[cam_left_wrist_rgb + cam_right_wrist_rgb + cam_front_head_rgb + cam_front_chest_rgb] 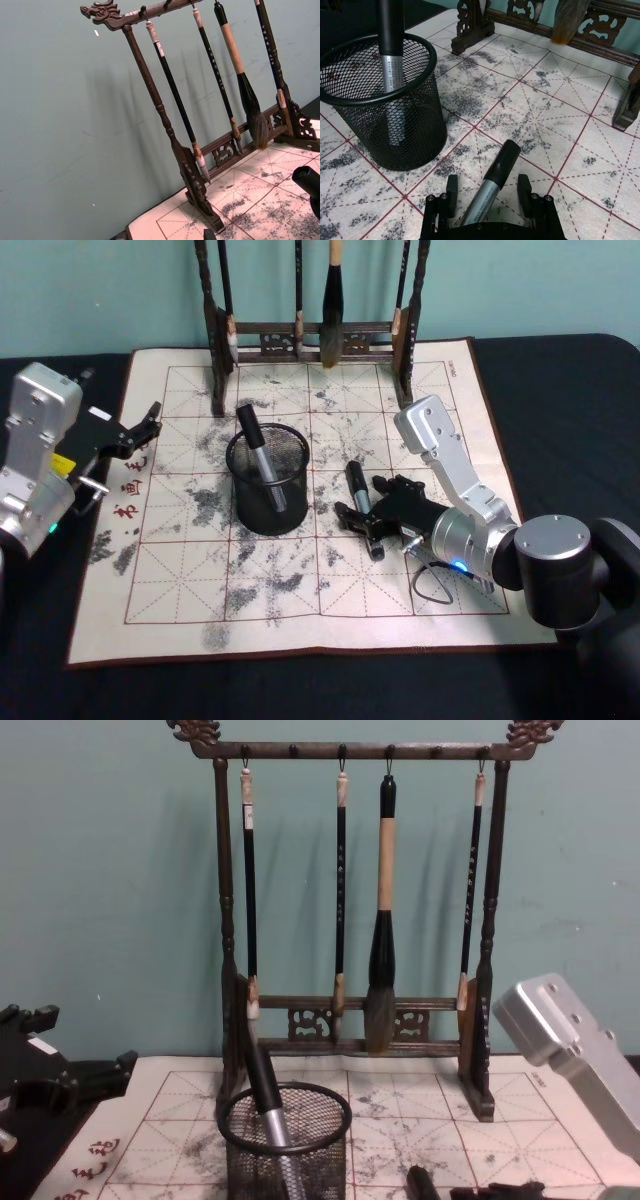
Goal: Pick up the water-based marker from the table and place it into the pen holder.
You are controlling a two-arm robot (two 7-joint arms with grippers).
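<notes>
Right gripper (363,498) low over the felt mat (200,590), just right of the pen holder (250,510). Jaws wide, one finger on each side of the water-based marker (357,490). In the right wrist view a gap shows between each finger (451,187) and the marker barrel (492,180): no contact seen, nothing gripped

Marker: lies flat on the mat, black cap end pointing toward the brush rack (310,340), grey barrel running back under the gripper body. Near the pen holder but not touching it

Pen holder: black wire mesh cup (410,135), upright on the mat around its middle. A second marker (258,450) stands inside, tilted, black cap sticking up above the rim. The chest view shows the same, with the cap (265,1110) leaning toward the robot's left above the mesh (320,1160)

Left gripper (150,422): at the mat's left edge by the red characters, well apart from holder and marker. Fingers apart, holding nothing

Brush rack: dark wood, at the far edge of the mat, against the teal wall. Four brushes hang from its top bar (350,750), the third from the left the thickest (383,940)

Table (560,390): dark top, showing left, right and in front of the mat
</notes>
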